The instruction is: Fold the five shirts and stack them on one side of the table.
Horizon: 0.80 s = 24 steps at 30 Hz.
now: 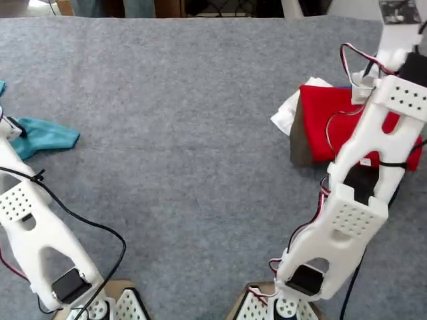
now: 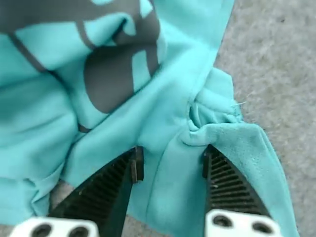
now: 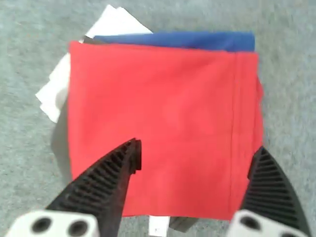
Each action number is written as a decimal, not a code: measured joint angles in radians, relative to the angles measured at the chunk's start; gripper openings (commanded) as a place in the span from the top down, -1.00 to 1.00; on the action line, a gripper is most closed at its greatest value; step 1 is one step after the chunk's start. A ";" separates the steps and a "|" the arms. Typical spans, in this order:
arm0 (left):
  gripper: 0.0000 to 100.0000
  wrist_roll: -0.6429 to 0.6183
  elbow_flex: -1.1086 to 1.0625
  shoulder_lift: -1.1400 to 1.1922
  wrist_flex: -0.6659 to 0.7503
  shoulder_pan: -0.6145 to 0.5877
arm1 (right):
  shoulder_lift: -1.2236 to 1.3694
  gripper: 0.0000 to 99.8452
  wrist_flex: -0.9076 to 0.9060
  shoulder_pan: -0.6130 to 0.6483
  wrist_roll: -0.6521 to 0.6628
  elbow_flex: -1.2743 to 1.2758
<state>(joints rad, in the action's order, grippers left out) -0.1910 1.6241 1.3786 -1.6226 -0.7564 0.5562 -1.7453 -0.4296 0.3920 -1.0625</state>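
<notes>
- Your left fingers stand moderately apart, low over the teal shirt, with a fold of its cloth between them. You cannot tell whether either finger presses the cloth.
- The teal shirt lies crumpled and unfolded at the left edge of the grey worktop. It carries a dark grey print of blocky shapes, and nothing in it can be read as writing.
- Your right fingers are spread wide above the red shirt, holding nothing.
- The red shirt lies folded flat on top of a stack at the right side of the worktop, well apart from the teal one.
- Under it, a blue shirt shows along one edge, a white shirt sticks out at a corner, and a brown shirt shows along the side towards the middle of the worktop.
- A small white tag pokes out at the red shirt's edge; its print is too small to read.
</notes>
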 measured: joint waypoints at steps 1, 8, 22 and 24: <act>0.95 0.000 0.009 0.002 -0.008 0.002 | 0.000 0.35 -0.005 0.011 0.000 -0.011; 0.95 0.011 0.020 0.002 -0.089 0.021 | 0.000 0.45 -0.009 0.018 0.002 -0.100; 0.95 0.147 -0.290 -0.365 -0.138 0.106 | -0.147 0.47 -0.009 0.023 -0.048 -0.046; 0.95 0.170 -0.483 -0.522 -0.138 0.157 | -0.160 0.47 -0.009 0.023 -0.048 -0.025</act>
<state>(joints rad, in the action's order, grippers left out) -0.0207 1.1408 0.8569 -1.7607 -0.5999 0.3966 -1.7545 -0.4066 0.3445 -1.0871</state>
